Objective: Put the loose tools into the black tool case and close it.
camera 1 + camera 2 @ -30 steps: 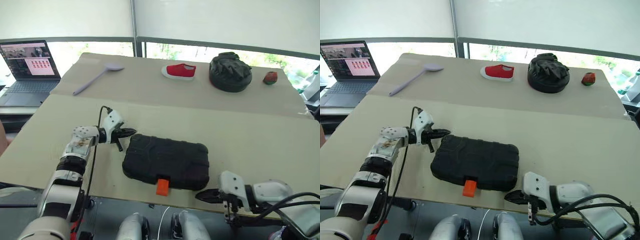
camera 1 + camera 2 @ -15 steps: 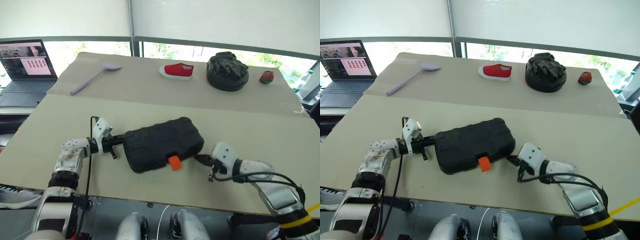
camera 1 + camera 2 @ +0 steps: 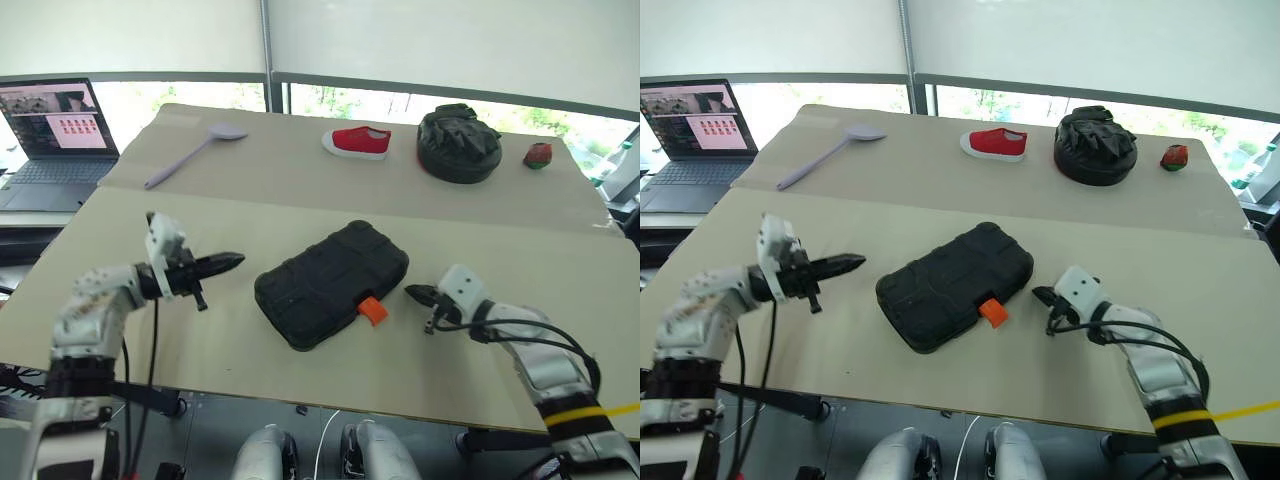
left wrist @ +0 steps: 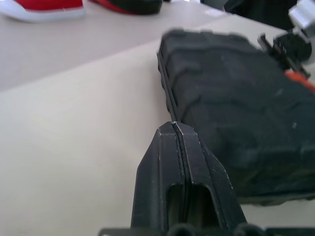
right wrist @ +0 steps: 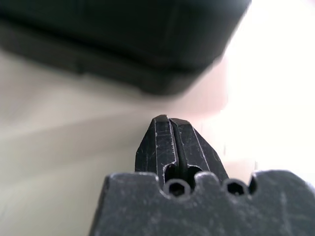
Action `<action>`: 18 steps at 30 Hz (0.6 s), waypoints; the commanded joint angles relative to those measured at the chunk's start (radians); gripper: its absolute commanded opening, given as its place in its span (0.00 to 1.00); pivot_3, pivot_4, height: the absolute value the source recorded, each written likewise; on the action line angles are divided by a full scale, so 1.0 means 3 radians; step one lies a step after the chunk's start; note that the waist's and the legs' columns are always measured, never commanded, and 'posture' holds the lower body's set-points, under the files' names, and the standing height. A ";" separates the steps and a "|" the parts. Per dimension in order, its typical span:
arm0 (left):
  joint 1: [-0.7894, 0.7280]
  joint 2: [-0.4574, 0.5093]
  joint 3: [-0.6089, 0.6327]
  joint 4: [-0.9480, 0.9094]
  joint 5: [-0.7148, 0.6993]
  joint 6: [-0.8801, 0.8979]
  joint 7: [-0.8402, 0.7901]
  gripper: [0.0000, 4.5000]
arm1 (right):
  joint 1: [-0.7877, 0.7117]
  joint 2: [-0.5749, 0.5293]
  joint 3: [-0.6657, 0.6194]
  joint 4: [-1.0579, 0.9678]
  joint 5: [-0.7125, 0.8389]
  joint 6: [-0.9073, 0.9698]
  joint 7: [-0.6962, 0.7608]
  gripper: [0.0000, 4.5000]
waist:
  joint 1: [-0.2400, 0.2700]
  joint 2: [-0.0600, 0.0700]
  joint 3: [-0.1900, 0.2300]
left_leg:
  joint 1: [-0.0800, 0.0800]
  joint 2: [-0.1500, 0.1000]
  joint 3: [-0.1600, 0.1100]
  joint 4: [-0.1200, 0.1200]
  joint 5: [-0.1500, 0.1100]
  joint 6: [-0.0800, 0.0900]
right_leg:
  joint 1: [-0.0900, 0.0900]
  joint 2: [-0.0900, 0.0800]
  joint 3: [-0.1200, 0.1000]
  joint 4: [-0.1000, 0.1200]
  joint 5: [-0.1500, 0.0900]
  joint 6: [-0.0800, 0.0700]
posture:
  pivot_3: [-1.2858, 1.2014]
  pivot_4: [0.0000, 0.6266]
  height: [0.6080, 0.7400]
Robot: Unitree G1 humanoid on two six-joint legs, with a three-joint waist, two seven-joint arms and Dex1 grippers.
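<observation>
Black tool case (image 3: 332, 284) lay shut & skewed on the table (image 3: 300, 205) near its front edge, orange latch (image 3: 373, 311) facing front-right. L gripper (image 3: 228, 262) hung just off the case's left end, not touching, jaws pressed together w/ nothing in them. R gripper (image 3: 416, 293) sat just beside the latch end, jaws also pressed together, empty.
</observation>
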 commanded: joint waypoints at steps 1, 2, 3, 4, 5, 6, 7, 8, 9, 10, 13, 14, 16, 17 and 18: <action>-0.0302 -0.0236 -0.0438 -0.0250 0.0010 0.0137 -0.0072 0.01 | 0.0197 -0.0059 -0.0185 -0.0466 0.0288 0.0172 0.0154 0.00 | 0.0014 0.0001 0.0000 | 0.0001 -0.0001 0.0001 0.0000 0.0000 0.0001 | 0.0002 0.0000 0.0001 0.0000 0.0000 0.0001 | 0.52 0.24 1.00; -0.0415 -0.0357 -0.0556 -0.0220 0.0062 0.0151 -0.0024 0.01 | 0.0265 -0.0060 -0.0214 -0.0555 0.0347 0.0213 0.0178 0.00 | 0.0025 0.0001 0.0000 | 0.0002 -0.0003 0.0001 0.0001 -0.0001 0.0001 | 0.0004 -0.0001 0.0003 0.0000 0.0000 0.0001 | 0.52 0.24 1.00; -0.0509 -0.0481 -0.0666 -0.0177 0.0118 0.0127 0.0001 0.01 | 0.0321 -0.0054 -0.0244 -0.0633 0.0395 0.0248 0.0187 0.00 | 0.0034 0.0001 0.0000 | 0.0002 -0.0003 0.0001 0.0002 -0.0001 0.0001 | 0.0004 0.0000 0.0004 0.0000 0.0001 0.0002 | 0.52 0.24 1.00; -0.0585 -0.0577 -0.0783 -0.0117 0.0211 0.0114 0.0042 0.01 | 0.0362 -0.0049 -0.0267 -0.0700 0.0413 0.0277 0.0177 0.00 | 0.0032 0.0000 0.0000 | 0.0001 -0.0004 0.0000 0.0004 0.0000 0.0003 | 0.0004 0.0000 0.0003 0.0000 0.0001 0.0003 | 0.52 0.24 1.00; -0.0640 -0.0648 -0.0914 -0.0051 0.0320 0.0082 0.0051 0.01 | 0.0397 -0.0048 -0.0285 -0.0767 0.0424 0.0303 0.0167 0.00 | 0.0027 0.0000 0.0000 | 0.0001 -0.0004 0.0001 0.0005 0.0000 0.0003 | 0.0004 0.0002 0.0005 0.0000 0.0001 0.0004 | 0.52 0.24 1.00; -0.0676 -0.0711 -0.1051 0.0017 0.0437 0.0026 0.0051 0.01 | 0.0428 -0.0049 -0.0302 -0.0832 0.0437 0.0333 0.0154 0.00 | 0.0012 0.0000 0.0000 | 0.0001 -0.0004 0.0001 0.0005 0.0000 0.0004 | 0.0004 0.0003 0.0008 0.0000 0.0002 0.0004 | 0.52 0.24 1.00; -0.0703 -0.0764 -0.1189 0.0109 0.0578 -0.0014 0.0096 0.01 | 0.0457 -0.0046 -0.0320 -0.0896 0.0458 0.0359 0.0144 0.00 | -0.0006 0.0000 0.0000 | 0.0003 -0.0005 0.0002 0.0004 0.0000 0.0004 | 0.0003 0.0006 0.0012 0.0001 0.0002 0.0004 | 0.52 0.24 1.00; -0.0719 -0.0798 -0.1273 0.0172 0.0667 -0.0043 0.0124 0.01 | 0.0475 -0.0041 -0.0335 -0.0939 0.0473 0.0381 0.0140 0.00 | -0.0018 0.0000 0.0000 | 0.0006 -0.0004 0.0003 0.0002 0.0001 0.0003 | 0.0003 0.0008 0.0016 0.0001 0.0001 0.0004 | 0.52 0.24 1.00; -0.0740 -0.0857 -0.1446 0.0322 0.0898 -0.0149 0.0244 0.01 | 0.0524 -0.0032 -0.0356 -0.1059 0.0536 0.0428 0.0159 0.00 | -0.0032 0.0000 0.0000 | 0.0008 -0.0004 0.0003 0.0000 0.0002 0.0001 | 0.0003 0.0009 0.0017 0.0002 0.0001 0.0003 | 0.52 0.24 1.00; -0.0755 -0.0897 -0.1559 0.0429 0.1058 -0.0225 0.0328 0.01 | 0.0557 -0.0025 -0.0371 -0.1144 0.0579 0.0464 0.0175 0.00 | -0.0032 0.0000 0.0000 | 0.0010 -0.0004 0.0003 -0.0003 0.0003 -0.0002 | 0.0002 0.0011 0.0019 0.0002 0.0001 0.0003 | 0.52 0.24 1.00; -0.0727 -0.1092 -0.1637 0.0585 0.1171 -0.0060 0.0553 0.01 | 0.0639 -0.0033 -0.0380 -0.1455 0.0662 0.0662 0.0135 0.00 | 0.0008 0.0018 -0.0011 | 0.0026 -0.0003 0.0002 -0.0006 0.0005 -0.0004 | 0.0016 0.0010 0.0018 0.0003 0.0000 0.0002 | 0.52 0.24 1.00; -0.0687 -0.1142 -0.1637 0.0585 0.1167 0.0033 0.0601 0.01 | 0.0662 -0.0032 -0.0362 -0.1553 0.0674 0.0721 0.0118 0.00 | 0.0016 0.0025 -0.0015 | 0.0032 -0.0003 0.0002 -0.0006 0.0000 0.0003 | 0.0022 0.0007 0.0018 0.0002 0.0000 0.0003 | 0.52 0.24 1.00; -0.0609 -0.1148 -0.1669 0.0511 0.1173 0.0093 0.0576 0.01 | 0.0675 -0.0038 -0.0300 -0.1661 0.0635 0.0796 0.0090 0.00 | 0.0025 0.0030 -0.0028 | 0.0047 -0.0003 0.0001 -0.0006 -0.0019 0.0034 | 0.0039 0.0003 0.0019 -0.0002 -0.0001 0.0005 | 0.52 0.24 1.00; -0.0572 -0.1142 -0.1672 0.0453 0.1151 0.0140 0.0555 0.01 | 0.0663 -0.0027 -0.0268 -0.1696 0.0615 0.0827 0.0065 0.00 | 0.0025 0.0030 -0.0035 | 0.0055 -0.0003 -0.0001 -0.0006 -0.0021 0.0037 | 0.0047 0.0002 0.0018 -0.0004 -0.0002 0.0006 | 0.52 0.24 1.00; -0.0550 -0.1139 -0.1668 0.0414 0.1132 0.0172 0.0544 0.01 | 0.0654 -0.0019 -0.0250 -0.1718 0.0604 0.0852 0.0047 0.00 | 0.0023 0.0031 -0.0040 | 0.0058 -0.0003 -0.0001 -0.0007 -0.0026 0.0033 | 0.0050 0.0002 0.0019 -0.0008 -0.0002 0.0006 | 0.52 0.24 1.00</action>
